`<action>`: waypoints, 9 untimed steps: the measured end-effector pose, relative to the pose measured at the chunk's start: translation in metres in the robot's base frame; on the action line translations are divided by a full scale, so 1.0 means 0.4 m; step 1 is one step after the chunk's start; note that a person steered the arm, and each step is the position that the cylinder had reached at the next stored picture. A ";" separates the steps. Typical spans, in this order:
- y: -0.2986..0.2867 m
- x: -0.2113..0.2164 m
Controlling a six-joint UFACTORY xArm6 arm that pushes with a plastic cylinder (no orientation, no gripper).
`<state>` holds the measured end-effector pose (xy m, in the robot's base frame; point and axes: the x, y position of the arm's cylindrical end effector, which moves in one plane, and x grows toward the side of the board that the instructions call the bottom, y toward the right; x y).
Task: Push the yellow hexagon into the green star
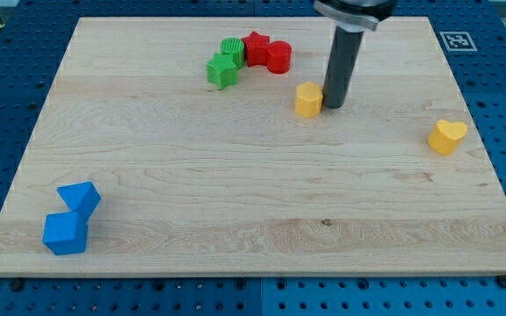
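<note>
The yellow hexagon (307, 99) lies on the wooden board, right of centre towards the view's top. My tip (333, 107) rests right against the hexagon's right side. The green star (222, 70) lies up and to the left of the hexagon, a clear gap between them. It touches a green cylinder (233, 49) just above it.
A red star (256, 48) and a red cylinder (278, 57) sit right of the green cylinder. A yellow heart (447, 136) lies near the board's right edge. Two blue blocks (71, 218) lie at the bottom left.
</note>
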<state>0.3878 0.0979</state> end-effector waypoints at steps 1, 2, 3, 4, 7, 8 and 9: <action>-0.065 0.001; -0.103 0.028; -0.108 0.069; -0.124 0.069; -0.210 0.045; -0.231 0.043; -0.162 0.030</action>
<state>0.3997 0.0332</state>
